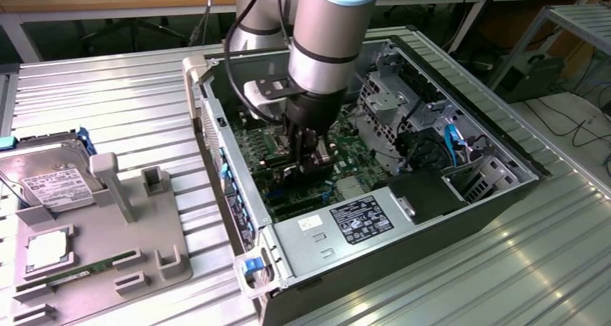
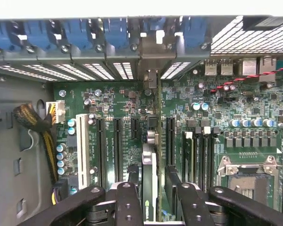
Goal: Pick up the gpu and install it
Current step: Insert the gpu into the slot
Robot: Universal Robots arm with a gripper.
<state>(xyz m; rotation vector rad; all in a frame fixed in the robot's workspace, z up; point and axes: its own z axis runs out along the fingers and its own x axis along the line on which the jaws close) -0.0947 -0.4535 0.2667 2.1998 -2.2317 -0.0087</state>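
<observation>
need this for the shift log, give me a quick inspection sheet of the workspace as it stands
surface: ribbed metal table.
job's things: gpu edge-on between the fingers, down among the slots of the motherboard in the open pc case.
clutter: hard drive and ram stick on grey fixture.
grippers: gripper part open around the gpu.
cables: braided bundle; red-black pair.
surroundings: wooden bench behind.

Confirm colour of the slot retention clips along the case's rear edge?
Blue. The retention clips show best in the wrist view, lined up above the motherboard.
</observation>
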